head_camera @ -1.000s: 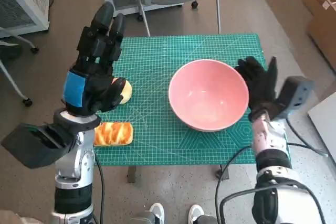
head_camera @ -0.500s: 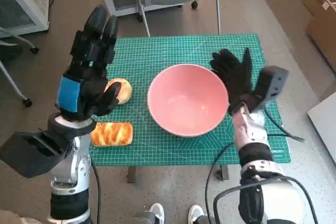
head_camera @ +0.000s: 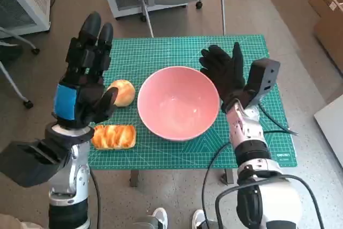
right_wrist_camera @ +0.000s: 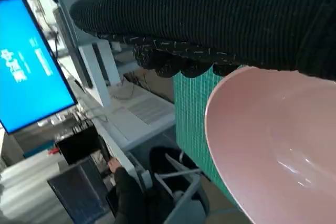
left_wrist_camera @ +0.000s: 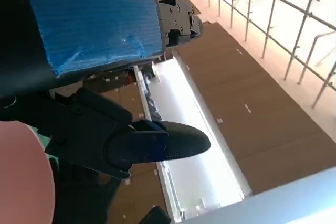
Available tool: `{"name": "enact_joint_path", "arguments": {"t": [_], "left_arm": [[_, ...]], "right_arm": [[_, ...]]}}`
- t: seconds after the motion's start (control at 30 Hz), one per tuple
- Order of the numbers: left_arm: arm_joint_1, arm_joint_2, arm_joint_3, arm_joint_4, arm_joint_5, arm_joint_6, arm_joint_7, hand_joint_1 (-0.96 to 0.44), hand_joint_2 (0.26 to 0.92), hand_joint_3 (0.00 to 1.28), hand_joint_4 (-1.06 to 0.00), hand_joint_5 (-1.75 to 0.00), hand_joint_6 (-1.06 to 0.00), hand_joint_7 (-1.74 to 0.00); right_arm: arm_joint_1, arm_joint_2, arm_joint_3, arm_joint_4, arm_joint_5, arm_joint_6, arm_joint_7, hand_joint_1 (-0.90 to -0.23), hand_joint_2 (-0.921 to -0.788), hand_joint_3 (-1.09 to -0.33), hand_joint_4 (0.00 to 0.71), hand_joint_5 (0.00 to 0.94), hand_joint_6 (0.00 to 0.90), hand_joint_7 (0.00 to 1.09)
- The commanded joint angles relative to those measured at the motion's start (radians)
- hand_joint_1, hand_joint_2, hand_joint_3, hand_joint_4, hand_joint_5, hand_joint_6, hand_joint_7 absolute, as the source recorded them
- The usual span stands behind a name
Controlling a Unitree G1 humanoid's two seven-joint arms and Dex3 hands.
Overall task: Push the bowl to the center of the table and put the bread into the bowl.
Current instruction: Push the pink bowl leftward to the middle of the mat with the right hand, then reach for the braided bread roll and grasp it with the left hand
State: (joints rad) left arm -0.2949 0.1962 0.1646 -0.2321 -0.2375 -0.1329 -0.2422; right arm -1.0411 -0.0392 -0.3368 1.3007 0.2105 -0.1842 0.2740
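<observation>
My right hand (head_camera: pixel 224 72) in the black knit glove has its fingers spread, flat against the rim of the big pink plastic bowl (head_camera: pixel 178 102), holding nothing. My left hand (head_camera: pixel 84 81), blue tape on its back, is up in the air with fingers apart and empty too. Just past its thumb sits a round golden bread roll (head_camera: pixel 121 92), and below it a braided glazed pastry (head_camera: pixel 113 136), both on the green cutting-mat surface (head_camera: pixel 161 52).

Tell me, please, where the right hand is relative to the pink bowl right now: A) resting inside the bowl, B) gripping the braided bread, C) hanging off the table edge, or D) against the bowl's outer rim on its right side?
D: the right hand lies open against the outer right rim of the pink bowl, holding nothing.
</observation>
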Motion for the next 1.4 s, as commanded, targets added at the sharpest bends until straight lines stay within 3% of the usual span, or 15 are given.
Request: {"name": "enact_joint_path", "arguments": {"t": [0.03, 0.2, 0.4, 0.5, 0.73, 0.83, 1.1, 1.23, 1.27, 1.4], "left_arm": [[0.020, 0.004, 0.013, -0.025, 0.000, -0.003, 0.012, -0.71, 0.921, 0.42, 0.00, 0.00, 0.00, -0.22], [0.023, 0.001, 0.015, -0.030, -0.007, 0.001, 0.019, -0.70, 0.921, 0.41, 0.00, 0.00, 0.00, -0.22], [0.011, 0.001, 0.011, -0.030, -0.005, 0.006, 0.028, -0.70, 0.921, 0.41, 0.00, 0.00, 0.00, -0.22], [-0.002, 0.006, 0.010, -0.031, -0.003, 0.012, 0.029, -0.71, 0.921, 0.41, 0.00, 0.00, 0.00, -0.22], [-0.029, 0.023, 0.017, -0.024, -0.011, 0.020, 0.020, -0.72, 0.921, 0.41, -0.01, 0.00, 0.00, -0.23], [-0.034, 0.036, 0.024, -0.023, -0.014, 0.022, 0.010, -0.72, 0.921, 0.41, -0.01, 0.00, 0.00, -0.23], [0.012, 0.150, 0.065, -0.086, 0.007, 0.057, -0.046, -0.72, 0.921, 0.38, -0.01, 0.00, 0.00, -0.23], [0.096, 0.323, 0.100, -0.215, 0.101, 0.201, -0.113, -0.67, 0.919, 0.26, -0.02, -0.01, 0.00, -0.23], [0.129, 0.395, 0.108, -0.283, 0.151, 0.293, -0.143, -0.66, 0.919, 0.23, -0.02, -0.01, 0.00, -0.23], [0.200, 0.611, 0.106, -0.484, 0.285, 0.613, -0.239, -0.50, 0.798, 0.08, -0.03, -0.01, -0.03, -0.25]], "right_arm": [[-0.009, -0.042, -0.006, -0.002, 0.001, 0.011, 0.037, -0.596, -0.921, -0.827, 0.250, 0.011, 0.367, 0.02], [-0.029, -0.079, -0.011, -0.042, 0.012, -0.038, 0.079, -0.591, -0.921, -0.852, 0.237, 0.003, 0.349, 0.01], [-0.033, -0.124, -0.022, -0.115, 0.037, -0.182, 0.179, -0.610, -0.921, -0.842, 0.252, 0.008, 0.345, 0.01], [-0.023, -0.138, -0.038, -0.186, 0.083, -0.273, 0.280, -0.629, -0.921, -0.822, 0.264, 0.012, 0.351, 0.01], [0.039, -0.129, -0.044, -0.411, 0.201, -0.352, 0.448, -0.658, -0.921, -0.761, 0.277, 0.011, 0.365, 0.01], [0.079, -0.119, -0.028, -0.514, 0.226, -0.356, 0.469, -0.659, -0.921, -0.736, 0.280, 0.009, 0.367, 0.01], [0.169, -0.122, 0.019, -0.678, 0.227, -0.358, 0.456, -0.656, -0.921, -0.719, 0.285, 0.008, 0.380, 0.02], [0.190, -0.125, 0.030, -0.704, 0.230, -0.346, 0.445, -0.672, -0.921, -0.715, 0.287, 0.007, 0.384, 0.02], [0.194, -0.126, 0.032, -0.707, 0.232, -0.342, 0.442, -0.674, -0.921, -0.715, 0.287, 0.007, 0.384, 0.02], [0.199, -0.126, 0.034, -0.706, 0.234, -0.328, 0.431, -0.683, -0.921, -0.712, 0.289, 0.006, 0.386, 0.01]]}}
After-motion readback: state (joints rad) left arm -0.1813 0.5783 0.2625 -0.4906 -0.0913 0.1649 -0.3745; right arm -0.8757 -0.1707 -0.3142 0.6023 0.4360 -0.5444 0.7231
